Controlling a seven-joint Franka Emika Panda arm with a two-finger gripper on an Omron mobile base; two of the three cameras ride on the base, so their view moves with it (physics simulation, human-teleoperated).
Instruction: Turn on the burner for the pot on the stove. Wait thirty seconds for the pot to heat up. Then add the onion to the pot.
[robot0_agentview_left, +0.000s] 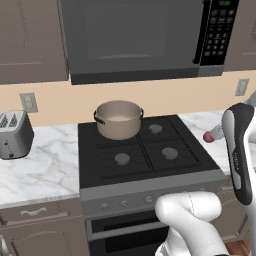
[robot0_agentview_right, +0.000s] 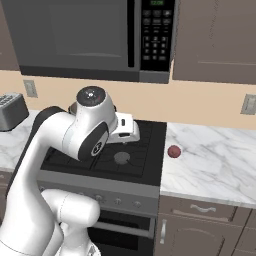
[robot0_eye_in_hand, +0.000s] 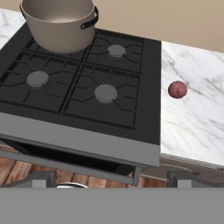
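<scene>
The tan pot (robot0_eye_in_hand: 59, 24) sits on the stove's (robot0_eye_in_hand: 131, 57) back-left burner; the onion (robot0_eye_in_hand: 177, 89) lies on the counter (robot0_eye_in_hand: 197, 109) beside it; gripper (robot0_eye_in_hand: 111, 178) jaws apparently spread wide, holding nothing.

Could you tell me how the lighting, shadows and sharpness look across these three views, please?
Left base view: even, soft light, no glare on the pot; slightly soft rendering. Right base view: the onion casts only a faint contact shadow on the marble counter. Hand view: the stove and onion look sharp, straight edges stay straight, no motion blur.
</scene>
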